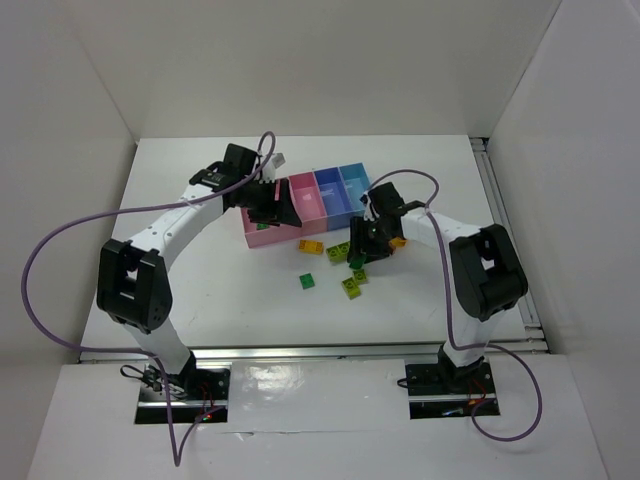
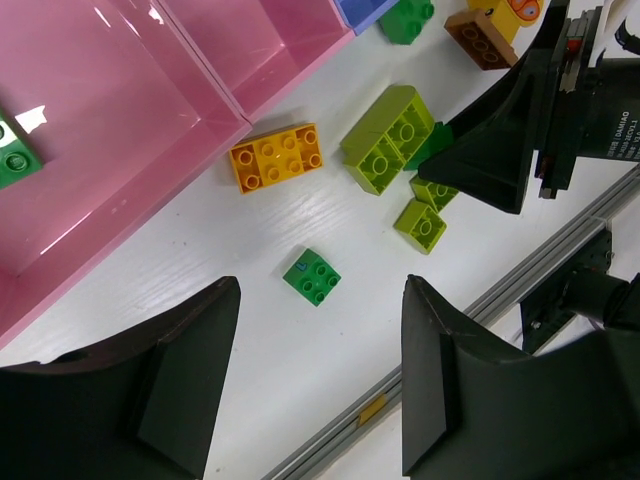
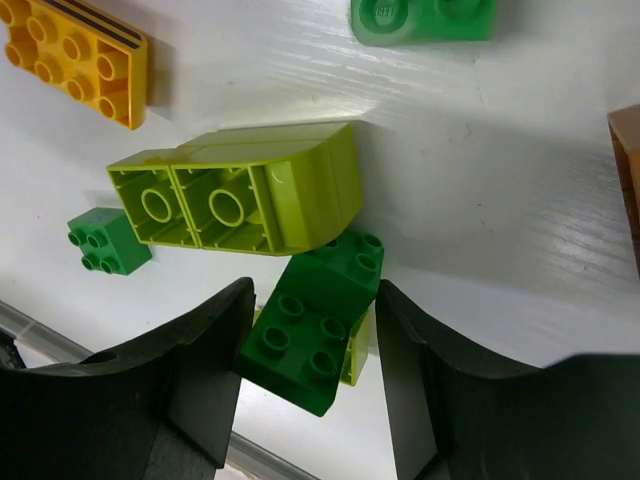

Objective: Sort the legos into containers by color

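Right fingers (image 1: 360,248) are closing on a dark green brick (image 3: 315,340) at six o'clock of the lime brick (image 3: 250,205). It is probably bound for the pink bin (image 2: 120,130) at ten o'clock, where a green brick (image 2: 12,150) lies. Left fingers (image 1: 275,207) hang apart, empty, over the bench (image 2: 300,385).

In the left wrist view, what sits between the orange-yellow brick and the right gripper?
A large lime-green brick, seen in the left wrist view. Just beyond it, the right gripper is closing on a dark green brick.
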Motion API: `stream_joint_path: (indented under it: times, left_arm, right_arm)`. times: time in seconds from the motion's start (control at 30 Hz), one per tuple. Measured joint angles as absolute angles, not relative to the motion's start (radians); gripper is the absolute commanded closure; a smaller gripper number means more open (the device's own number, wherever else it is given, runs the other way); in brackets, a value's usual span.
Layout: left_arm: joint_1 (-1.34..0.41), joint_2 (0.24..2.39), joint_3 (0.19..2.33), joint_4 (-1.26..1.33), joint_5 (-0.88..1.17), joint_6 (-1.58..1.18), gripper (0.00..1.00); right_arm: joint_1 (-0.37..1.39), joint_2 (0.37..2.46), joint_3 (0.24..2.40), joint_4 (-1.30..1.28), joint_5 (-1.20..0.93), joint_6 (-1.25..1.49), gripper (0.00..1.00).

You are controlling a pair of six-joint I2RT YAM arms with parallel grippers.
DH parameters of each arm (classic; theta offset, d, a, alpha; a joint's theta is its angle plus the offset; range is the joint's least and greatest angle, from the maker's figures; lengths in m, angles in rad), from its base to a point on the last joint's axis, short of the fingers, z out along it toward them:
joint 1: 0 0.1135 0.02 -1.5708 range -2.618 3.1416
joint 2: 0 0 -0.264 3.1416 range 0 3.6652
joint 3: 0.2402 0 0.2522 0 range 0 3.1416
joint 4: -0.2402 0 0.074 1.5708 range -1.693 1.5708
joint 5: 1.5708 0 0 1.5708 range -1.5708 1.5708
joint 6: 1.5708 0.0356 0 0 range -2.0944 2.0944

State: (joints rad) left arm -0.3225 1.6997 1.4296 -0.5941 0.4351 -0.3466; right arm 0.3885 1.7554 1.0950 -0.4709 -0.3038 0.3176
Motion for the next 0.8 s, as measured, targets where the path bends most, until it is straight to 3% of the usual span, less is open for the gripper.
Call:
stream_joint_path:
  times: [0.07, 0.27, 0.3, 0.37, 0.4, 0.47, 0.67, 0.8]
  left_arm:
    - [-0.325, 1.700, 1.430, -0.595, 0.435, -0.347, 0.31]
    - [-0.326, 1.701, 1.430, -0.594, 0.435, -0.347, 0.31]
    - [-0.326, 1.701, 1.430, -0.594, 0.434, -0.347, 0.31]
    - [-0.326, 1.702, 1.430, -0.594, 0.433, -0.347, 0.31]
    - [-0.326, 1.702, 1.430, -0.594, 0.432, -0.347, 0.31]
    - [-0.326, 1.702, 1.430, -0.594, 0.431, -0.347, 0.31]
    - [-0.332, 1.702, 1.430, -0.594, 0.464, -0.340, 0.30]
    - [-0.332, 1.702, 1.430, -0.584, 0.630, -0.309, 0.28]
  right_arm:
    - [0.389, 1.751, 1.088, -0.470, -0.299, 0.317, 0.46]
    - [0.389, 1.728, 1.071, -0.469, -0.268, 0.330, 0.46]
    - [0.389, 1.723, 1.069, -0.470, -0.260, 0.332, 0.60]
    - [0.389, 1.707, 1.065, -0.469, -0.243, 0.336, 0.70]
    - [0.389, 1.698, 1.062, -0.469, -0.237, 0.340, 0.81]
    - [0.389, 1.676, 1.059, -0.472, -0.222, 0.344, 0.88]
    - [0.379, 1.602, 1.058, -0.472, -0.238, 0.331, 0.90]
    - [0.326, 1.475, 1.019, -0.431, -0.419, 0.290, 0.89]
